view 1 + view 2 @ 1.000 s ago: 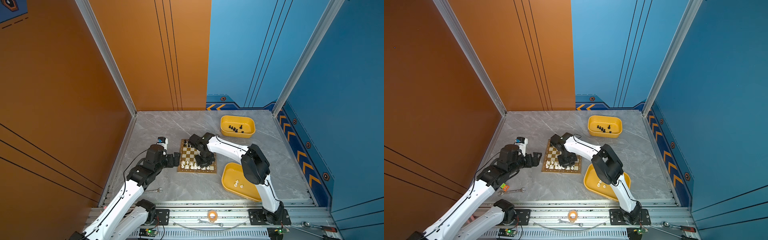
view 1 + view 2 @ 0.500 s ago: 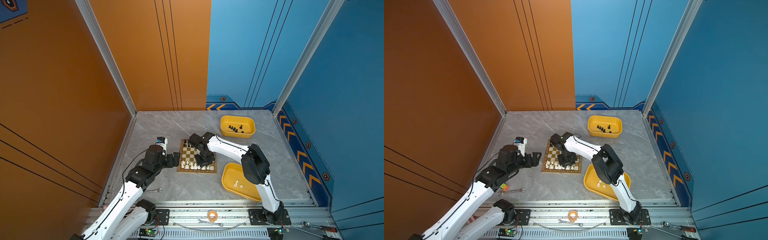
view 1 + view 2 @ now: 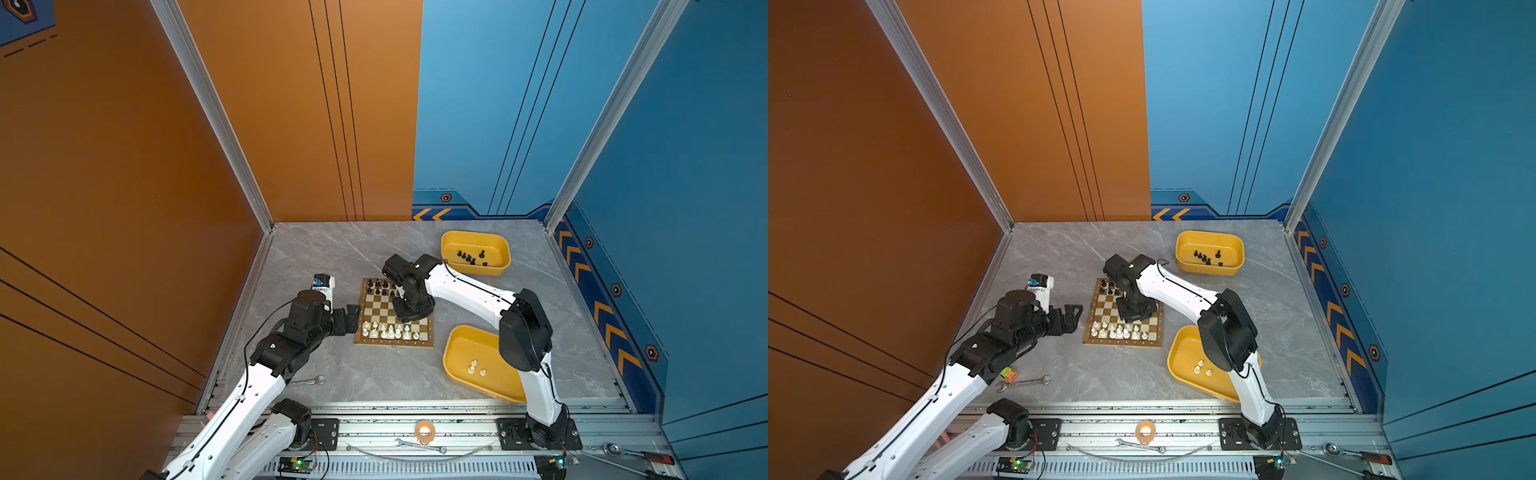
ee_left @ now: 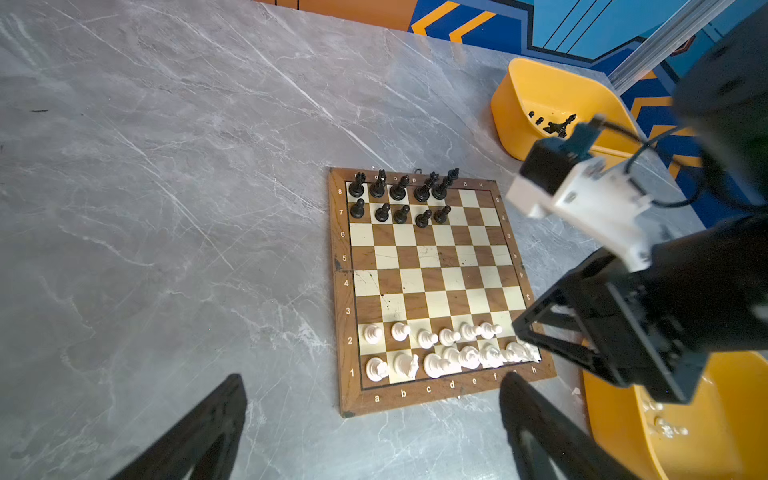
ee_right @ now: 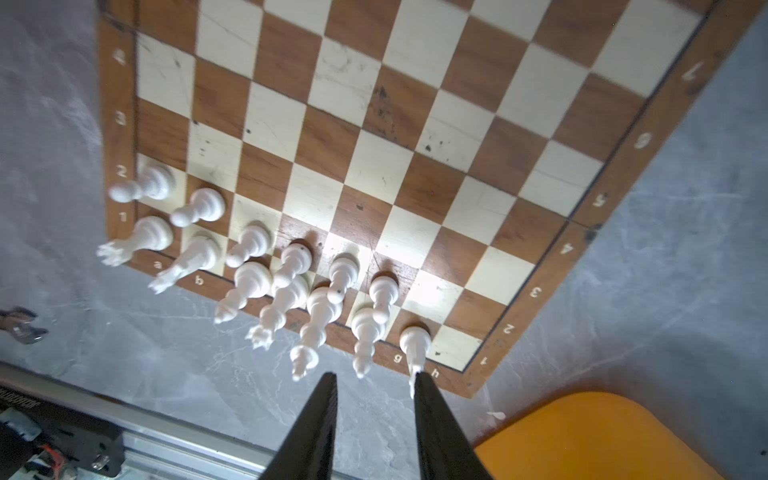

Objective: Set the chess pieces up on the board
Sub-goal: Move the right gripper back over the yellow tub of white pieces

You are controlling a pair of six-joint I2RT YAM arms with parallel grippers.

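Observation:
The board (image 3: 384,309) (image 3: 1106,309) lies mid-table. White chess pieces (image 3: 390,331) (image 4: 440,349) (image 5: 270,266) fill most of its two near rows. Black chess pieces (image 3: 378,286) (image 4: 399,195) fill the left part of its two far rows. My right gripper (image 3: 409,312) (image 5: 374,378) hangs over the board's near right part, open, nothing between its fingers. One white piece (image 5: 415,340) on the first row's right end stands just beside a fingertip. My left gripper (image 3: 349,320) (image 4: 372,378) rests wide open and empty off the board's left edge.
A yellow tray (image 3: 449,249) at the back right holds several black pieces. A second yellow tray (image 3: 457,349), right of the board, holds three white pieces (image 3: 476,368). A wrench (image 3: 307,381) lies near the front left edge beside my left arm.
My right gripper's jaws have widened a little and it has drawn slightly back from the white rows. The left arm has stayed about where it was.

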